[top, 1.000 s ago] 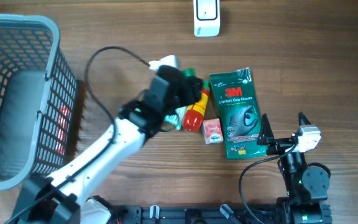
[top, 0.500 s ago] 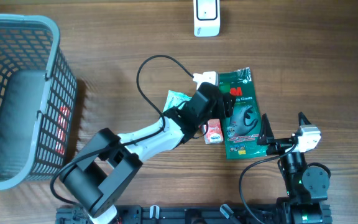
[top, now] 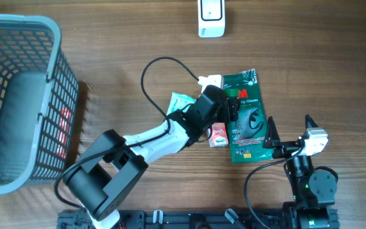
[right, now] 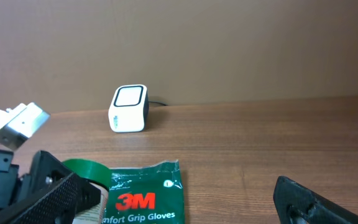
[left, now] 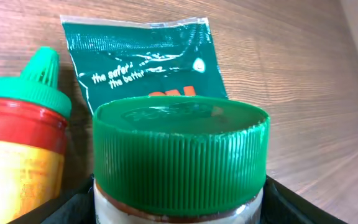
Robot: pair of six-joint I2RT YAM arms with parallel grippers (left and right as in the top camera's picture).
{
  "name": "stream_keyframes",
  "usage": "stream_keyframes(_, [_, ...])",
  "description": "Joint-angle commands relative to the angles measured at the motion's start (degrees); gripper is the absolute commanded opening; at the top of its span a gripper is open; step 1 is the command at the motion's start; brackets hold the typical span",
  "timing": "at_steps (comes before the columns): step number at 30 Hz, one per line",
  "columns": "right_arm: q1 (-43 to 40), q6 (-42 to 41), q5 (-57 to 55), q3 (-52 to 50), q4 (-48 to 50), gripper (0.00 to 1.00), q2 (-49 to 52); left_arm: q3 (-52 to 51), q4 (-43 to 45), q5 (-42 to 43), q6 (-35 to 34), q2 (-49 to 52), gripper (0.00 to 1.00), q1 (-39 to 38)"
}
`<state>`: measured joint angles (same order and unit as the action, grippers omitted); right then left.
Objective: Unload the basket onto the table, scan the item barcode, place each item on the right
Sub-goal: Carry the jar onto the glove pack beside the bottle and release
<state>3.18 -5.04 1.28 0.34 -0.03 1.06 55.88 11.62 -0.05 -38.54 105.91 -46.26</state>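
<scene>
Far off to the left of the left gripper (top: pixel 227 111) stands the grey plastic mesh basket (top: pixel 62 108), well apart from the work, so it does not hem us in. Nearer, a pale green foil sachet (top: pixel 182 102) lies beside the arm behind the gripper. Just to the gripper's left stands the red squeeze bottle with the green cone cap (left: pixel 20 143), close against the item we judge to be ours, the jar with the green ribbed screw lid (left: pixel 179 155). That jar sits between the gripper's jaws, one dark finger on each side. We cannot tell whether they press on it or merely flank it. To do this step well, we think we need a firm, level hold below the lid and a straight lift clear of the bottle. Then a turn should bring the barcode, hidden from us here, to face the white box-shaped scanner (top: pixel 210 18). It stands well beyond the gripper by the far edge, with bare wooden table (top: pixel 310 57) between as open room. A small pink carton (top: pixel 218 134) lies just beside the wrist, and the flat green glove packet (top: pixel 250 137) lies under and ahead of the fingers. To the right, near that packet's edge, the right gripper (right: pixel 179 199) waits with jaws wide apart and empty, so we should swing wide of it.
</scene>
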Motion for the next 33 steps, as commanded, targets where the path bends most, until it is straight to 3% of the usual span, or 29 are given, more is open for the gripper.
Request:
stream_keyframes(1, [0.1, 0.5, 0.5, 0.0, 0.2, 1.00, -0.4, 0.6, 3.2, -5.6, 7.0, 2.9, 0.77, -1.2])
stream_keyframes(5, [0.1, 0.5, 0.5, 0.0, 0.2, 1.00, -0.4, 0.6, 4.0, -7.8, 6.8, 3.7, 0.78, -1.5])
stream_keyframes(11, [0.1, 0.5, 0.5, 0.0, 0.2, 1.00, -0.4, 0.6, 4.5, -7.7, 6.9, 3.6, 0.89, -1.5])
stream_keyframes(21, [0.1, 0.5, 0.5, 0.0, 0.2, 1.00, -0.4, 0.8, 5.0, -7.7, 9.9, -0.1, 0.93, -1.5])
stream_keyframes(26, [0.1, 0.5, 0.5, 0.0, 0.2, 1.00, -0.4, 0.8, 4.6, -7.8, 10.3, -7.6, 0.94, -1.4])
stream_keyframes(30, [0.1, 0.5, 0.5, 0.0, 0.2, 1.00, -0.4, 0.8, 4.2, -8.4, 15.8, -15.2, 0.96, -1.3])
stream_keyframes(33, [0.1, 0.5, 0.5, 0.0, 0.2, 1.00, -0.4, 0.8, 1.2, -15.5, 19.2, -23.1, 1.00, 0.1])
